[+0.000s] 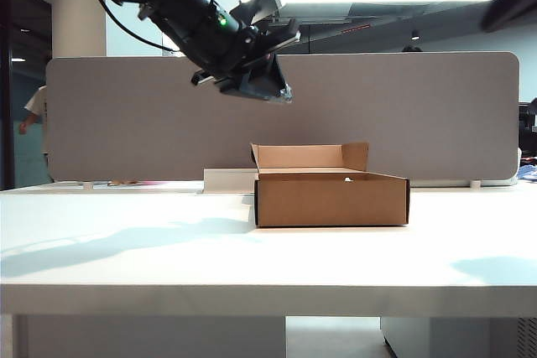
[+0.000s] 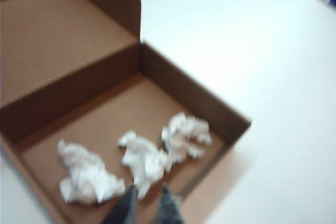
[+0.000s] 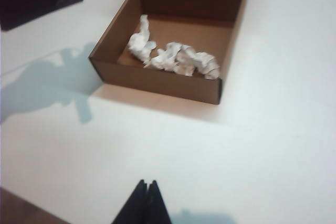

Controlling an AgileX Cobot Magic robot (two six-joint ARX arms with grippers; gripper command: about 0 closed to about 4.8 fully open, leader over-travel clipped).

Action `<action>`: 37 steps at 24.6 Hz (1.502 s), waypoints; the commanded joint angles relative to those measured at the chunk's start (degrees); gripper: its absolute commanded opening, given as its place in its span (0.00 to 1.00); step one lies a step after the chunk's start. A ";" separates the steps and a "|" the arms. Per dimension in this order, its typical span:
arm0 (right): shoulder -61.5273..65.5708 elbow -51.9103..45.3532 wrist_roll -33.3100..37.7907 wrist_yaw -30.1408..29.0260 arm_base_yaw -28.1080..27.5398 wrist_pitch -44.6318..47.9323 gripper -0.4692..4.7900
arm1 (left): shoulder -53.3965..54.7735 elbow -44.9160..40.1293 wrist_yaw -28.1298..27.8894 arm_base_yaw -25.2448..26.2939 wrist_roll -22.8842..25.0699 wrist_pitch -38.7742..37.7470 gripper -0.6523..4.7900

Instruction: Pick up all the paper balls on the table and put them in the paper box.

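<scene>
With three crumpled white paper balls (image 3: 173,56) lying side by side inside the shallow brown cardboard paper box (image 3: 157,83), none left on the smooth white table (image 1: 126,249). Light, soft and springy by the look; best pinched across a lump, not a loose edge. Left gripper (image 2: 148,201) high above the box, fingertips nearly together, empty; right gripper (image 3: 145,203) drawn back over bare tabletop, closed, empty. Grey fabric divider (image 1: 419,115) behind, open-plan office beyond.

The left gripper (image 1: 267,90) is seen raised at eleven o'clock of the paper box (image 1: 331,199). The box is set on the bench (image 1: 126,257).
</scene>
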 commanded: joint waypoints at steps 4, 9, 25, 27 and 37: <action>-13.94 -9.55 2.89 5.38 -0.02 3.19 0.08 | -2.78 -0.39 2.97 -0.04 3.56 -6.23 0.11; -23.63 -15.74 4.81 8.90 -0.07 3.10 0.08 | -5.60 -3.37 3.56 -0.04 3.82 -7.56 0.11; -47.17 -34.21 7.08 15.06 -0.26 5.95 0.08 | -40.79 -31.89 3.37 -0.09 4.70 -6.29 0.11; -47.45 -35.58 7.08 15.02 -0.26 7.30 0.08 | -44.85 -33.83 3.19 -0.09 4.28 -6.58 0.11; -47.45 -42.93 7.06 11.98 -0.26 13.44 0.08 | -61.66 -36.92 -1.99 -0.07 3.74 -16.04 0.11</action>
